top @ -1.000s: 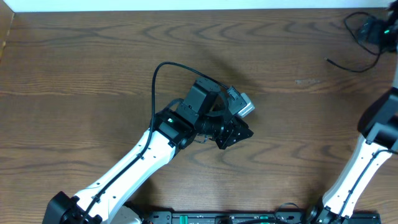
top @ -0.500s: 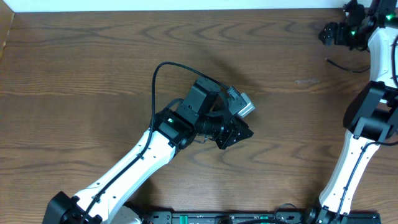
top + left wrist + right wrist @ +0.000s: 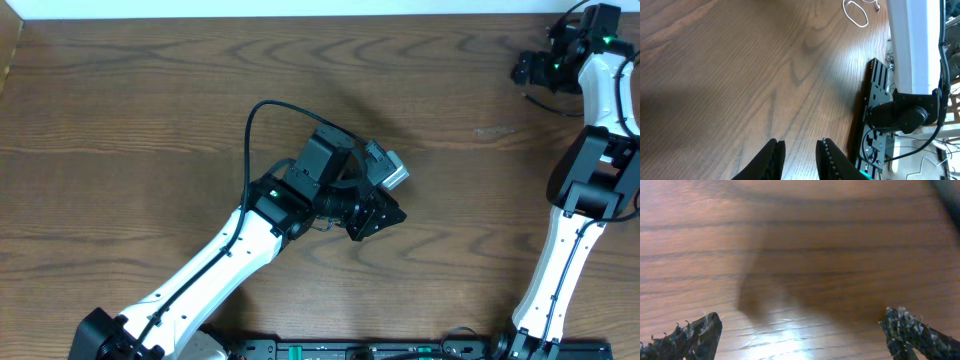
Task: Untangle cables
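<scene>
- Cord positions: the white cord [image 3: 855, 12] lies as a small loop at the top of the left wrist view, right of centre, near the right arm [image 3: 912, 45]. The black cord [image 3: 550, 104] shows as a thin line in the upper right of the overhead frame.
- Left gripper [image 3: 799, 156]: fingers a narrow gap apart, with bare table [image 3: 740, 75] between them and nothing held.
- Right gripper [image 3: 800, 332]: fingers spread wide at the lower corners of its own view, with only wood between them. No cord shows in that view.
- Governing relation: in the overhead frame the black cord lies just below the right gripper. Its visible run goes left to right, dipping slightly rightward. The left gripper sits mid-frame, well apart from it, so the right arm is much the nearer.
- White cord: ahead of the left gripper and to its right, well apart, long axis from upper left to lower right. It cannot be made out overhead.
- Judgement: the black cord falls to the right gripper, which should set its fingers across the cord's run.
</scene>
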